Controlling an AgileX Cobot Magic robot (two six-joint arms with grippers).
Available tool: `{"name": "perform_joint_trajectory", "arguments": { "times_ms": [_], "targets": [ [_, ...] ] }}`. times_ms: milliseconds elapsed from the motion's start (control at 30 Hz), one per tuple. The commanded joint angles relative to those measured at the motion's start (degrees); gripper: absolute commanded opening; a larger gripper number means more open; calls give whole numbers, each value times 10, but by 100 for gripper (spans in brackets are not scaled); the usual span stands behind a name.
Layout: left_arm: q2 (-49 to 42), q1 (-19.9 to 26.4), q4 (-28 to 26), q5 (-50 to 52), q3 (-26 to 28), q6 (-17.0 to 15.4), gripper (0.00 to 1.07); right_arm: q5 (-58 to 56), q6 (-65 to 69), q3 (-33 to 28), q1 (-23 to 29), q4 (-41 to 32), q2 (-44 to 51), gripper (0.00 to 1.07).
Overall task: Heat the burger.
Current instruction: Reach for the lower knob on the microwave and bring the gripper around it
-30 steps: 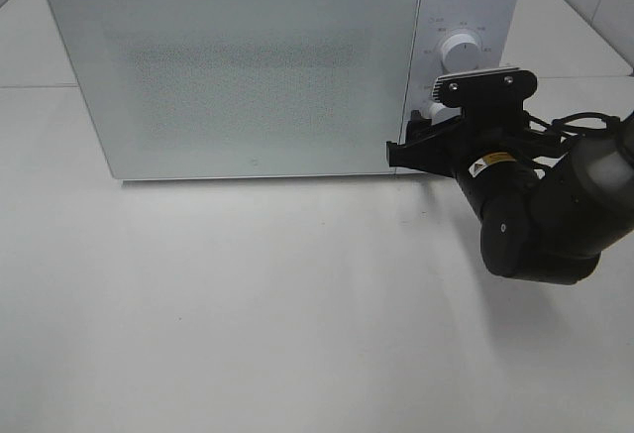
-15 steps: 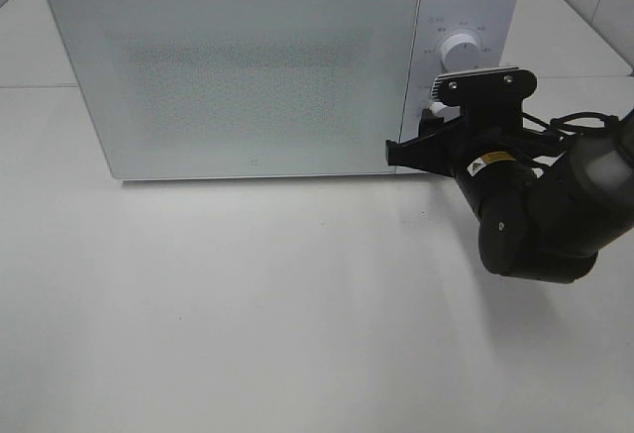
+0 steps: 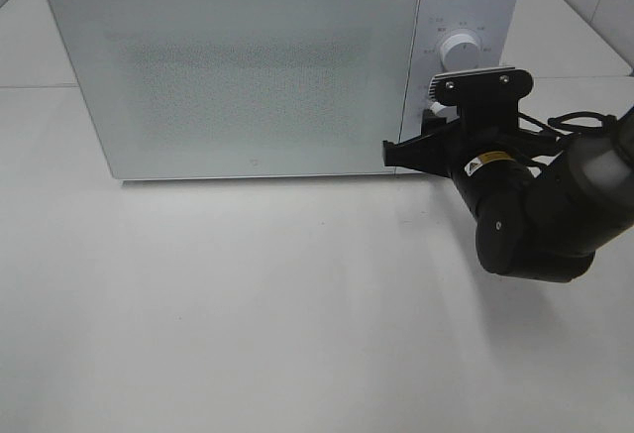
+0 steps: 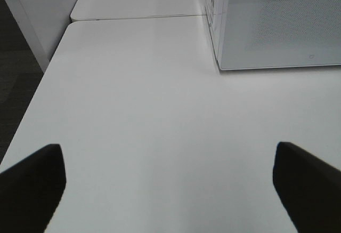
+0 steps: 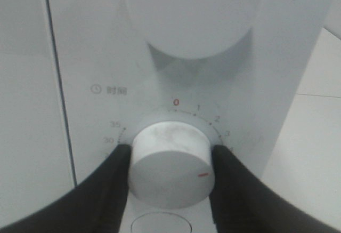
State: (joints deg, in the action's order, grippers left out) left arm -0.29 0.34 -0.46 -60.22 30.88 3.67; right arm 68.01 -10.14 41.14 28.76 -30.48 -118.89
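Note:
The burger is out of view. The white microwave (image 3: 238, 76) stands with its door closed. My right gripper (image 5: 170, 152) is at the microwave's control panel, one black finger (image 5: 114, 174) on each side of the lower timer knob (image 5: 168, 163), both touching it. The knob's red mark sits at the right side of its face, off the 0 on the dial. From above, the right arm (image 3: 535, 205) and its camera mount hide this knob. My left gripper (image 4: 170, 190) hangs open over bare white tabletop, away from the microwave's corner (image 4: 218, 62), with nothing between its fingers.
The upper power knob (image 3: 460, 49) sits just above the timer knob on the panel. A round button (image 5: 160, 225) shows below the timer knob. The white table (image 3: 248, 304) stretches in front of the microwave; its left edge (image 4: 37, 94) drops to a dark floor.
The right gripper's jaws have come together onto the timer knob. The right arm has shifted very slightly left. The left arm has not moved.

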Motion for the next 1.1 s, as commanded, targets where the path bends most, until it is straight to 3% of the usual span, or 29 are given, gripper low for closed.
{"name": "perform_joint_trajectory", "arguments": {
  "times_ms": [33,333,467,567,700,867,933,1100],
  "targets": [
    [-9,1,1,9,0,-2,98,79,-2,23,-4,40,1,10],
    [-9,1,1,9,0,-2,98,83,150,23,-4,50,1,10],
    [-9,1,1,9,0,-2,98,83,362,23,-4,46,1,10],
    [-9,1,1,9,0,-2,98,83,433,23,-4,46,1,10],
    [-9,1,1,9,0,-2,98,98,665,23,-4,50,1,10],
    [-9,1,1,9,0,-2,98,128,789,23,-4,49,1,10],
    [-9,1,1,9,0,-2,98,142,898,23,-4,48,1,10],
    [-9,1,1,9,0,-2,98,142,917,23,-4,48,1,10]
  ]
}}
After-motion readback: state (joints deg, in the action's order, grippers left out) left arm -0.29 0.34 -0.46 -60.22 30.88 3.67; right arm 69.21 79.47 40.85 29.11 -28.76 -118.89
